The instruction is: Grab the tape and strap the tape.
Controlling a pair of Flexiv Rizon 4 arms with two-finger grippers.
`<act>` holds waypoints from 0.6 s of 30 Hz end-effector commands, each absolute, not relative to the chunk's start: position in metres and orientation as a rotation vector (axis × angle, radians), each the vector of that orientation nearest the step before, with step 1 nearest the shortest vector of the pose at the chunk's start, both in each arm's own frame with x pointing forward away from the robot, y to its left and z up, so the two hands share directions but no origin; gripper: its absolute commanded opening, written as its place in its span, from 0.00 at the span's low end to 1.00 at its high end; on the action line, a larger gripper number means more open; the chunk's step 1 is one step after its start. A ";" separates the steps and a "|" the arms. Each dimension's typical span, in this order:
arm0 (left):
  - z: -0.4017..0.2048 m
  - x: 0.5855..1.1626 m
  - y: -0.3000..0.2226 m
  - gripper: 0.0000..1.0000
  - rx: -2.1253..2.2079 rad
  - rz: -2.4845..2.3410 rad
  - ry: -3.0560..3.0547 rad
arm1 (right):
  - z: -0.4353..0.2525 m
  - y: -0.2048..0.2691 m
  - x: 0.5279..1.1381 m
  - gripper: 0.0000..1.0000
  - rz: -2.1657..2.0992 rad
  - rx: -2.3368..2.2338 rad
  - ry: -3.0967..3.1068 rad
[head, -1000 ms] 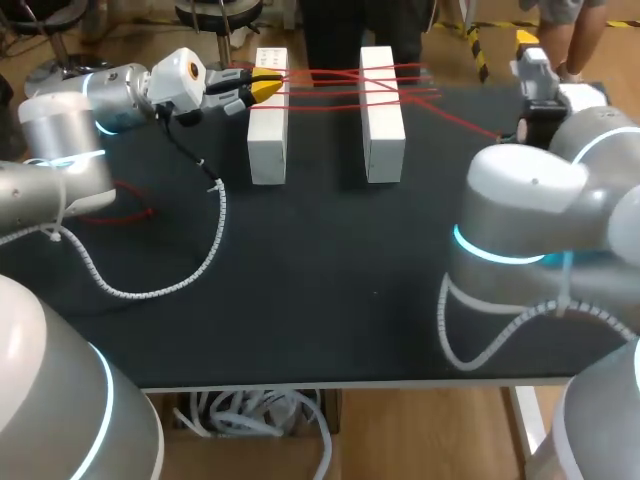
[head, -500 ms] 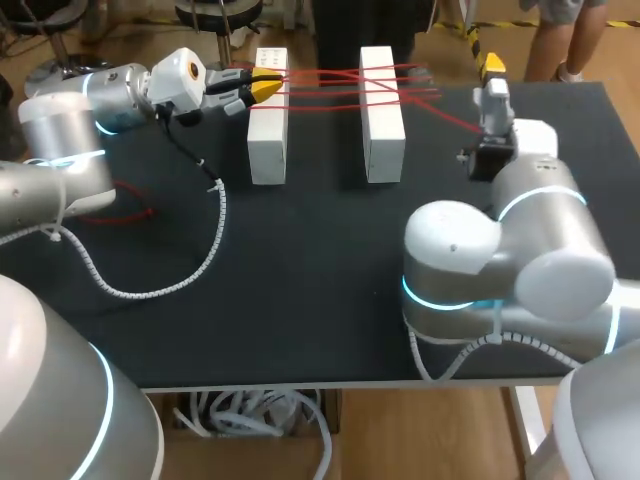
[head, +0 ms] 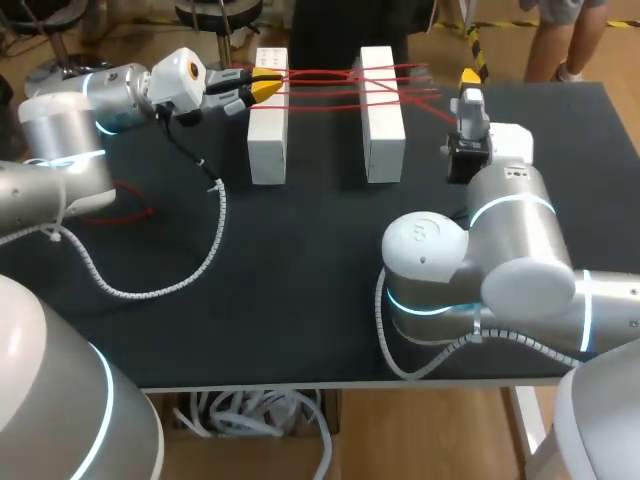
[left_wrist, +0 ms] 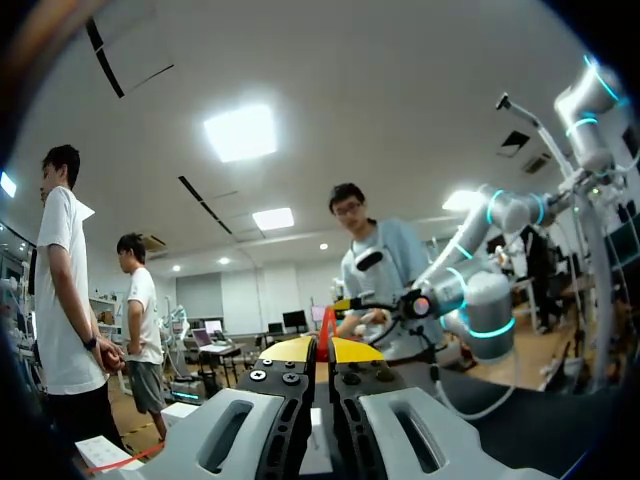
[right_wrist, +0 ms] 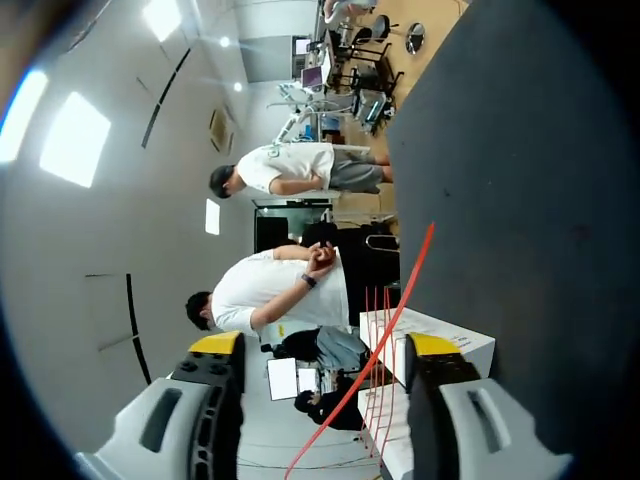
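Tape (right_wrist: 400, 320) looks thin, limp, light; runs between fingers of my spread right hand (right_wrist: 325, 345), best pinched there. Left hand (left_wrist: 322, 350) pinches it too.

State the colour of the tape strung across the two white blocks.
The tape is red, clearest in the head view.

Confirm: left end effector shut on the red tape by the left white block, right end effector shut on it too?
Not quite. The right end effector is open: the right wrist view shows its fingers wide apart, the red tape running between them. The left end effector is shut on the tape by the left white block, as stated.
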State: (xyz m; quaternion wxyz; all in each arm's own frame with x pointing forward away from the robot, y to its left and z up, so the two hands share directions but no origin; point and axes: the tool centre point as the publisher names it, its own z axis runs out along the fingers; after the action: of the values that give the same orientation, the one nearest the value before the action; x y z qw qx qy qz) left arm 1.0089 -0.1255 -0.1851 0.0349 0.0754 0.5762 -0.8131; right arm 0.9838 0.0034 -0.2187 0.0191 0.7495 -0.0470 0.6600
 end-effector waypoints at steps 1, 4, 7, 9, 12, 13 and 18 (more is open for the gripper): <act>-0.186 1.010 -0.125 0.00 0.237 -2.502 1.768 | -0.218 0.008 0.988 0.62 2.025 2.323 -0.155; -0.186 1.010 -0.125 0.00 0.237 -2.502 1.768 | -0.218 0.008 0.989 0.59 2.025 2.325 -0.148; -0.186 1.010 -0.125 0.00 0.237 -2.502 1.768 | -0.218 0.007 0.989 0.55 2.018 2.330 -0.145; -0.186 1.010 -0.125 0.00 0.237 -2.502 1.768 | -0.218 0.006 0.991 0.50 2.009 2.332 -0.145; -0.186 1.010 -0.125 0.00 0.237 -2.502 1.768 | -0.216 0.004 0.992 0.48 2.008 2.331 -0.146; -0.186 1.010 -0.125 0.00 0.237 -2.502 1.768 | -0.216 0.003 0.992 0.48 2.008 2.331 -0.146; -0.186 1.010 -0.125 0.00 0.237 -2.502 1.768 | -0.215 -0.002 0.992 0.48 2.013 2.326 -0.142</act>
State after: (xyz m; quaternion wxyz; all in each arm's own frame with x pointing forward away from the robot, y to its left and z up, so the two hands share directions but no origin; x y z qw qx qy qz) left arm 1.0089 -0.1255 -0.1851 0.0349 0.0754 0.5762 -0.8131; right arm 0.9919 0.0022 -0.2167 0.0339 0.7534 -0.0490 0.6548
